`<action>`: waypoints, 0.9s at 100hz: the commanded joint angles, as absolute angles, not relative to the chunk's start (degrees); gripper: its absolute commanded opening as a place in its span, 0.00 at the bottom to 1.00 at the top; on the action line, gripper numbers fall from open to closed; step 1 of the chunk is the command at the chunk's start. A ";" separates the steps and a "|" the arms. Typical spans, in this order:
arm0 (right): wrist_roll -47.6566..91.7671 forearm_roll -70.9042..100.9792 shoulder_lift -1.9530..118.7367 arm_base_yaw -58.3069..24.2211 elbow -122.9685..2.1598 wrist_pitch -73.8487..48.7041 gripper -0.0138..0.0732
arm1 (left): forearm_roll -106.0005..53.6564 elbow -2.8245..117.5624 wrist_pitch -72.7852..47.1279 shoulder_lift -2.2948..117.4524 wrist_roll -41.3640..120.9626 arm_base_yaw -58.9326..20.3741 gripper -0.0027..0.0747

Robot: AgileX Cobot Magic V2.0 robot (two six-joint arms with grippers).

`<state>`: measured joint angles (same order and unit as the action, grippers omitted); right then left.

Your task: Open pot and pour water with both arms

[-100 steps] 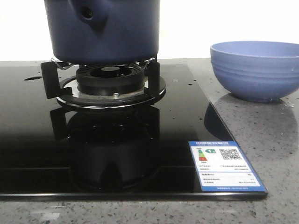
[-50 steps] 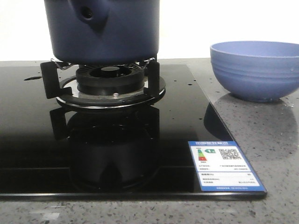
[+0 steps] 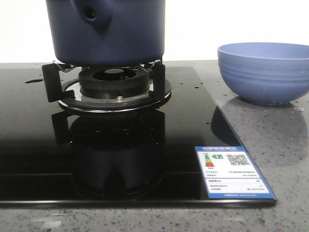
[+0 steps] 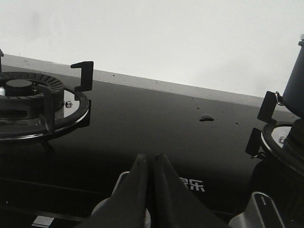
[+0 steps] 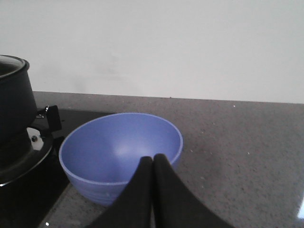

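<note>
Apparently matte, round pot [image 3: 108,34] sits on burner [image 3: 114,83].

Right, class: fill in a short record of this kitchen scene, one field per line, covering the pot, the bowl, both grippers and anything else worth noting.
pot: dark blue, sitting on the burner supports, side stub with a hole facing the front camera
lid: top of pot out of the front view; not judged
bowl: lighter blue, upright on the counter right of the hob, looks empty
left gripper: shut, holding nothing, over the black hob
right gripper: shut, holding nothing, near the bowl
label: blue-edged sticker on the hob's front right corner
</note>
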<state>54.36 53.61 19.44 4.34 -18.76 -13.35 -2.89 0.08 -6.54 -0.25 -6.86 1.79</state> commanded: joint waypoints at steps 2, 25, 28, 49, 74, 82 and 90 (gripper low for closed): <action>31.63 30.54 19.78 4.75 -20.13 -10.64 0.09 | -3.27 -1.90 -2.55 -1.84 -7.43 1.34 0.01; 3.21 2.92 15.49 4.56 -16.10 -4.80 0.09 | -3.27 -1.90 -2.55 -1.84 -7.43 1.34 0.01; 3.21 2.80 14.58 4.27 -14.68 -3.86 0.09 | -3.27 -1.90 -2.55 -1.84 -7.43 1.34 0.01; 3.21 -0.49 6.80 0.53 -3.99 -1.62 0.09 | -3.27 -1.90 -2.55 -1.84 -7.43 1.34 0.01; 0.37 -1.56 -1.53 0.27 1.89 -4.71 0.09 | -3.27 -1.90 -2.55 -1.74 -7.43 1.34 0.01; 0.37 -1.99 -1.53 0.27 2.01 -4.59 0.09 | -3.27 -1.90 -2.55 -1.74 -7.43 1.34 0.01; 0.37 -1.99 -1.53 0.27 2.01 -4.69 0.09 | -3.27 -1.90 -2.55 -1.74 -7.43 1.34 0.01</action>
<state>0.56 -1.26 -0.58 0.32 0.43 -8.59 -2.89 0.08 -6.68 -0.25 -6.86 1.79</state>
